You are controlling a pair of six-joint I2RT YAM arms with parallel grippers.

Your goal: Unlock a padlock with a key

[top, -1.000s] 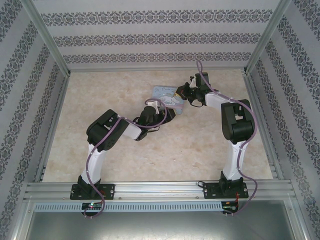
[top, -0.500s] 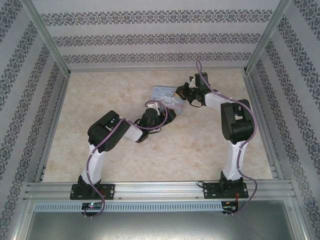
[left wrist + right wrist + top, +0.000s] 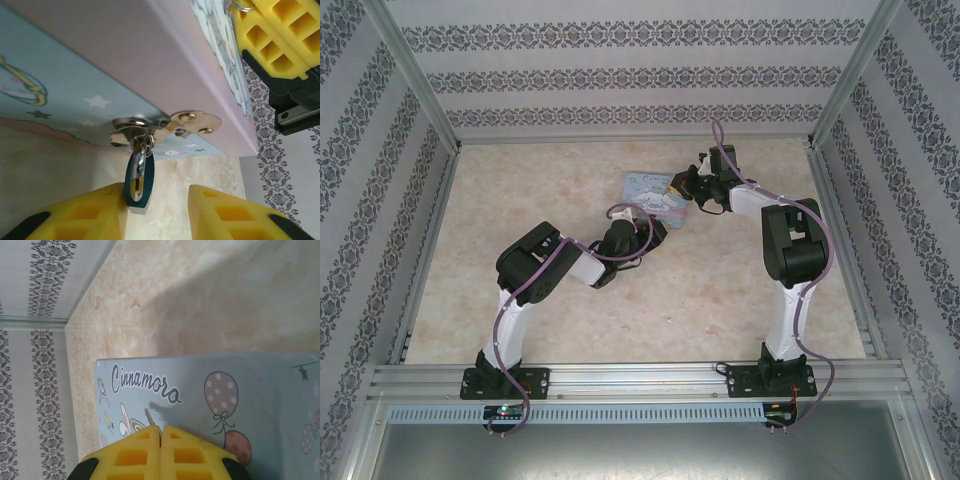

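A tiny dark teal padlock (image 3: 140, 182) hangs by its silvery shackle from the hasp (image 3: 192, 121) on the front of a pale-blue cartoon tin (image 3: 648, 185). My left gripper (image 3: 159, 190) is open around the padlock. The padlock rests against the left finger (image 3: 95, 212), with a gap to the other finger. My right gripper (image 3: 161, 429) hovers over the tin's lid (image 3: 250, 390), shut on the key. The thin key tip (image 3: 149, 416) sticks out between the pads. In the left wrist view the right gripper's fingers (image 3: 272, 35) hang above the tin's far corner, with a key ring (image 3: 243, 6) beside them.
The tin sits at the back middle of the marble-patterned table (image 3: 540, 200). Patterned walls (image 3: 380, 200) and aluminium posts enclose the table on three sides. Open table lies to the left and in front of the tin.
The left wrist has shifted slightly at the tin's front edge. The right arm has stayed still above the lid.
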